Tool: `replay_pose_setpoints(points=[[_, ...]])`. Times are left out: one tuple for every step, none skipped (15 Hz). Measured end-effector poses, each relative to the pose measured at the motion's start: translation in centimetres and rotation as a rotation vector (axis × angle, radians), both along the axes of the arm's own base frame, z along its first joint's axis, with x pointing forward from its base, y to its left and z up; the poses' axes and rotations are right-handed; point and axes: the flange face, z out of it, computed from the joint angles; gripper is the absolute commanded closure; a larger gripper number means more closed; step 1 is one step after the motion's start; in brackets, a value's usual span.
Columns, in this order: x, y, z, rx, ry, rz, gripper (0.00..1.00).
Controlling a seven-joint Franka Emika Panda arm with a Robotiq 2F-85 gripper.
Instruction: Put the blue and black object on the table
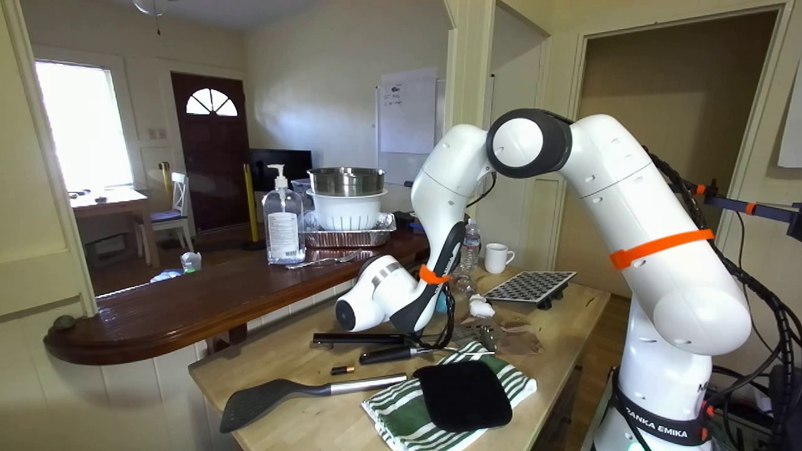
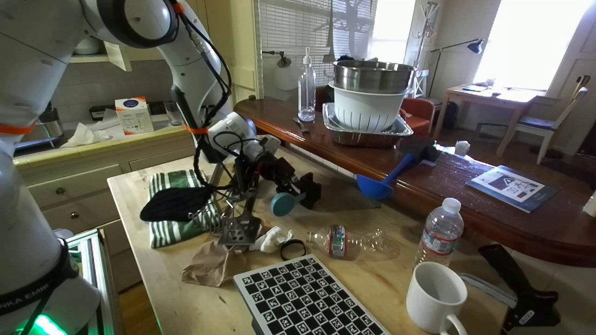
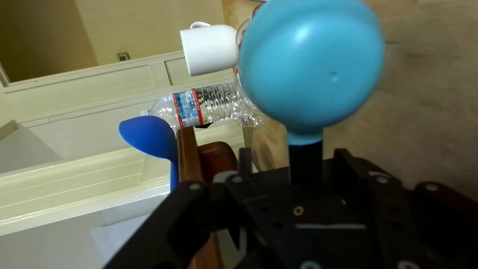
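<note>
The blue and black object has a rounded light-blue head and a black handle. The blue and black object (image 3: 310,67) fills the upper middle of the wrist view, and its head (image 2: 282,204) shows in an exterior view. A sliver of it (image 1: 441,302) shows behind the arm's cables. My gripper (image 3: 293,158) has its fingers on both sides of the black handle and appears to hold it off the table; the exact contact is dark. The gripper (image 2: 300,188) points roughly level, above the pale-wood table (image 2: 163,284), also visible in an exterior view (image 1: 288,363).
A lying plastic bottle (image 2: 339,241), upright bottle (image 2: 437,232), white mug (image 2: 433,298) and checkered board (image 2: 302,293) stand ahead. A black spatula (image 1: 269,401) and striped towel (image 1: 401,407) lie near the arm. A darker-blue ladle (image 2: 375,187) overhangs the brown counter (image 2: 274,123).
</note>
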Motion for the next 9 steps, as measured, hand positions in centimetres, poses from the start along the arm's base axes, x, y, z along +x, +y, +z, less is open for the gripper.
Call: replay_pose_setpoints(points=[[0.1, 0.1, 0.1, -0.001, -0.002, 0.005, 0.03], [0.1, 0.3, 0.2, 0.000, -0.005, 0.010, 0.00], [0.2, 0.5, 0.4, 0.002, -0.008, 0.015, 0.00], [0.3, 0.8, 0.6, 0.006, -0.013, 0.019, 0.00], [0.5, 1.2, 0.9, 0.012, -0.020, 0.024, 0.00], [0.7, 1.6, 1.2, 0.019, -0.026, 0.031, 0.00], [0.8, 2.1, 1.7, 0.027, -0.033, 0.038, 0.00], [1.0, 2.6, 2.2, 0.034, -0.041, 0.045, 0.00], [1.2, 3.1, 2.7, 0.041, -0.050, 0.052, 0.01]])
